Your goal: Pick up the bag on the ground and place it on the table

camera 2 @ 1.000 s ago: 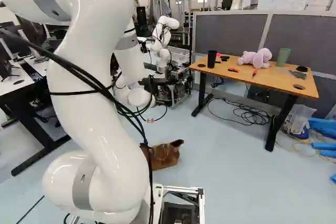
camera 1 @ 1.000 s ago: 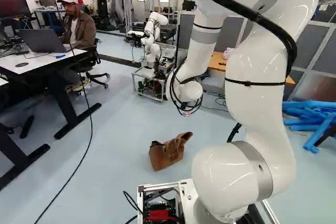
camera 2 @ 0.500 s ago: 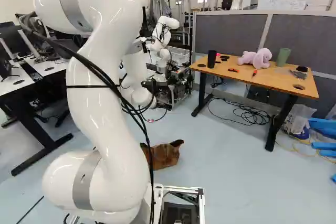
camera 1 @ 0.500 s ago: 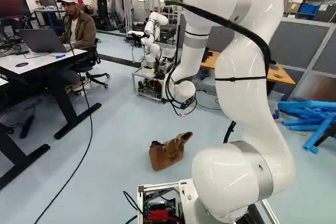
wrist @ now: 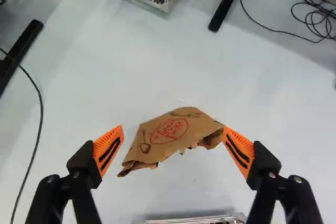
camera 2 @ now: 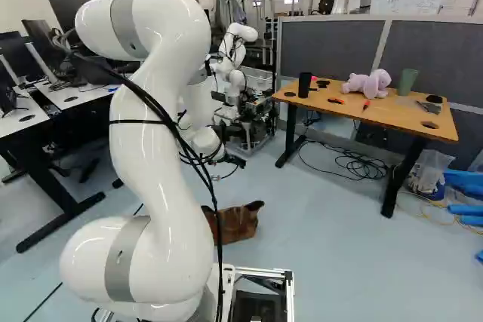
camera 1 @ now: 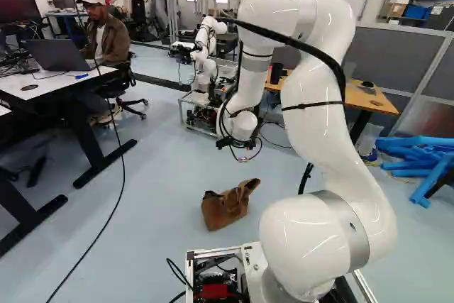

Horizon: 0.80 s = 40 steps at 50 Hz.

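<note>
The gripper (camera 1: 236, 144) hangs from the wrist above the floor, beyond the bag (camera 1: 225, 207) in the left base view. Brown and crumpled, the bag (camera 2: 237, 222) lies on the floor just ahead of the base, partly behind cables in the right base view. In the wrist view the gripper (wrist: 173, 142) stands wide open, its orange pads far apart. The bag (wrist: 170, 130) shows between and ahead of the fingers, lower down on the floor, not held. The wooden table (camera 2: 392, 116) stands to the right in the right base view.
On the table are a black cup (camera 2: 304, 84), a pink plush toy (camera 2: 367, 84) and a green cup (camera 2: 407, 81). Another robot (camera 1: 206, 69) stands farther ahead. A white desk (camera 1: 53, 84) is at the left; loose cables (camera 2: 355, 164) lie under the table.
The arm's upper part has come down, leftward in the left base view and rightward in the right base view. The wrist has turned, bringing the black gripper into clearer sight. Bag and base have stayed put.
</note>
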{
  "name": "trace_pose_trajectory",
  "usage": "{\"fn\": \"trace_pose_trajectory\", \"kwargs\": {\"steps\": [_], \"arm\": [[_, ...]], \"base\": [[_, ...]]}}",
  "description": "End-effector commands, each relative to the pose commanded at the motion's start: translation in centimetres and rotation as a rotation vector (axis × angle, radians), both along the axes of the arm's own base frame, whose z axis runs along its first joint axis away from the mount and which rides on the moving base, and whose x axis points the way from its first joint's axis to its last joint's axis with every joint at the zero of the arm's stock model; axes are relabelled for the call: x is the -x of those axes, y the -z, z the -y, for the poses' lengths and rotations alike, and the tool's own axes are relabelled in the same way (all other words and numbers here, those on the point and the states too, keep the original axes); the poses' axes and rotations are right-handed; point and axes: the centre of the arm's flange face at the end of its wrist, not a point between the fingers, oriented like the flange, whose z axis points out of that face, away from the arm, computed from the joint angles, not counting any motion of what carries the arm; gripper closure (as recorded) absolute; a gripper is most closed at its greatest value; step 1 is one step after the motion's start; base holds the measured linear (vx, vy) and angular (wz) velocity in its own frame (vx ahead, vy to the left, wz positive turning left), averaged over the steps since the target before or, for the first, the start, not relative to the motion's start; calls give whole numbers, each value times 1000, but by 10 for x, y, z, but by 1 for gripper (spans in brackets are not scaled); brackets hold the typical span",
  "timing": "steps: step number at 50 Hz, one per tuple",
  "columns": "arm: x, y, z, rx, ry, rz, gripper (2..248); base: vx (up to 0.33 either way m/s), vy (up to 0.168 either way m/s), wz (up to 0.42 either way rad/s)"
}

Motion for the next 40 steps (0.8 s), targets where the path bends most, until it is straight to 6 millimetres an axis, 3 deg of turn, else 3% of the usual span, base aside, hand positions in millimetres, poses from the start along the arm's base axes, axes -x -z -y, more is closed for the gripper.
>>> {"fn": "trace_pose_trajectory", "kwargs": {"steps": [40], "arm": [[-1, 61, 0, -19, 85, -200, 3]], "base": [[0, 0, 0]]}}
